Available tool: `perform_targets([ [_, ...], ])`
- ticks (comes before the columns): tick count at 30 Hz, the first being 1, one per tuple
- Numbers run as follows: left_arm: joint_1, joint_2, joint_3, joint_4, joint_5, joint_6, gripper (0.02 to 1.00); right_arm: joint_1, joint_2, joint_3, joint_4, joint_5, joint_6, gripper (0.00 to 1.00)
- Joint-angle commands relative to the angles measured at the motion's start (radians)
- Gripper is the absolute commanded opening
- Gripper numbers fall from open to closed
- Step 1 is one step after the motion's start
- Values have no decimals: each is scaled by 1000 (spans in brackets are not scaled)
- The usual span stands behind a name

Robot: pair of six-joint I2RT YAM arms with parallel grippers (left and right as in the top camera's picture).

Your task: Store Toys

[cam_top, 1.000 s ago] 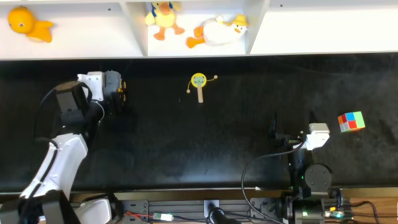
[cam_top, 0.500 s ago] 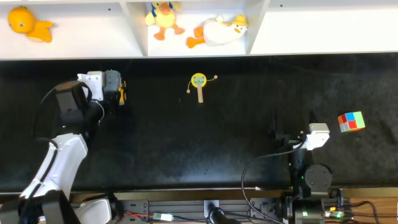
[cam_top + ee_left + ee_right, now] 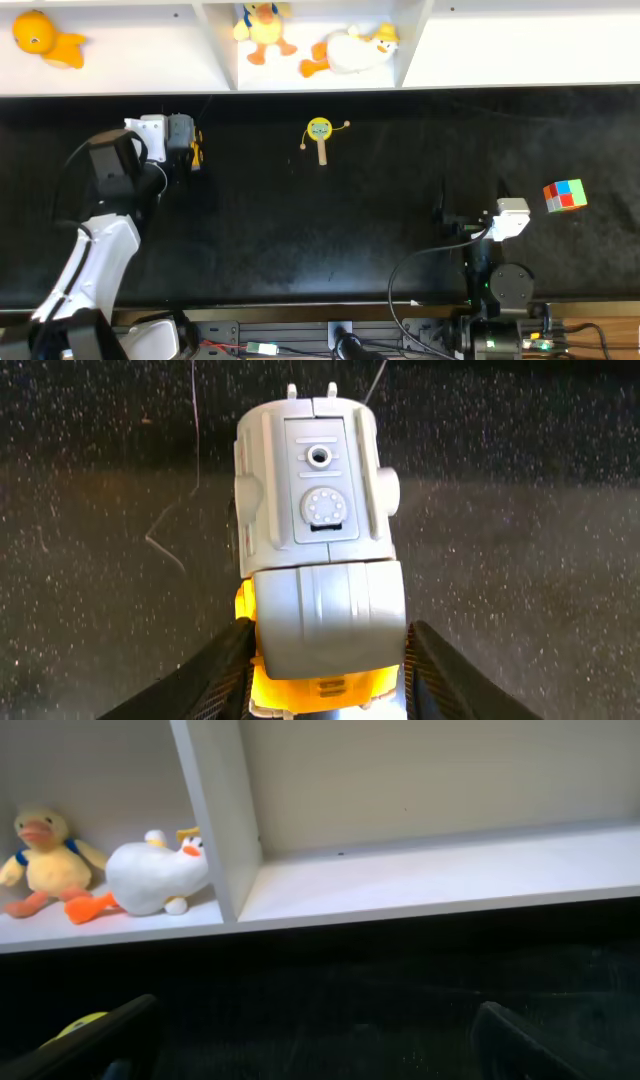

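A black, speckled tabletop meets a white shelf, its upright dividers forming open compartments under even light.

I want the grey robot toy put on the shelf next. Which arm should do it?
Left. Its jaws clamp the toy robot close to the white shelf; the right arm sits folded far off by the colour cube.

Toy robot is smooth grey moulded plastic with a soft sheen, with yellow plastic underneath. Table cover is black, smooth and kinda shiny with pale flecks. Up at 12 o'clock the shelf is smooth matt white board. The yellow duck and white duck are fuzzy plush cloth. Cube at 3 o'clock looks like plastic.
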Motion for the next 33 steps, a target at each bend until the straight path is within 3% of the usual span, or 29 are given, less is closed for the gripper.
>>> perform_targets([
  [1, -4, -42, 16, -24, -8, -3, 362, -2, -9, -14, 3, -3, 8, 993],
  [33, -4, -230, 20, -95, -8, -3, 340, -2, -9, -14, 3, -3, 8, 996],
])
